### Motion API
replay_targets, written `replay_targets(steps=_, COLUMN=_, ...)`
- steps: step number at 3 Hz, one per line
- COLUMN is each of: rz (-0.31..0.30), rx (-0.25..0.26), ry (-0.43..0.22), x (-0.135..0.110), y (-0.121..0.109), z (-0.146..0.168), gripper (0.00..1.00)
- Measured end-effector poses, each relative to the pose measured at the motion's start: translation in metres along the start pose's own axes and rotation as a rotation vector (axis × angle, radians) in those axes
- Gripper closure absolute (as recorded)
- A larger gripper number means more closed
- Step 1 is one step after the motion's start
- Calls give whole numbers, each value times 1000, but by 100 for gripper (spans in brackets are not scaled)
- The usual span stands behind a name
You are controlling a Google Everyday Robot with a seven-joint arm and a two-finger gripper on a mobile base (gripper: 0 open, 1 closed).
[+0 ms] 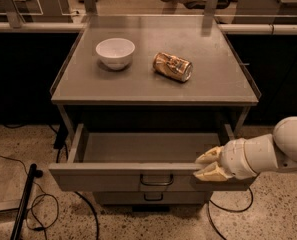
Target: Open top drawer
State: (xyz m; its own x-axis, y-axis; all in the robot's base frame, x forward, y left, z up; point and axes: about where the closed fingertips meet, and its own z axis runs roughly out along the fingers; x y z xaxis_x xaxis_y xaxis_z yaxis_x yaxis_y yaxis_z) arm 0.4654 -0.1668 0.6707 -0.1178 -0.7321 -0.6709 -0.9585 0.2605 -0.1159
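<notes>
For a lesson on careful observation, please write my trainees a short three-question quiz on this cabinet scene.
1. Fill in: on the cabinet top, the can lies on its ____, to the right of the white bowl in the view.
2. True or false: the top drawer is pulled out.
3. Where is the tool? A: over the white bowl. B: at the right end of the top drawer's front. C: at the can.
Key: 1 side; 2 true; 3 B.
</notes>
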Motion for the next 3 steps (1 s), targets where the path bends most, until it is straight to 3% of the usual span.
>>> replay_targets(steps=2, rz=0, rx=0, ry=0, x=0, y=0, z=0, gripper=57)
replay_targets(steps=3, rz=0, rx=0, ry=0, x=0, y=0, z=0, gripper=25)
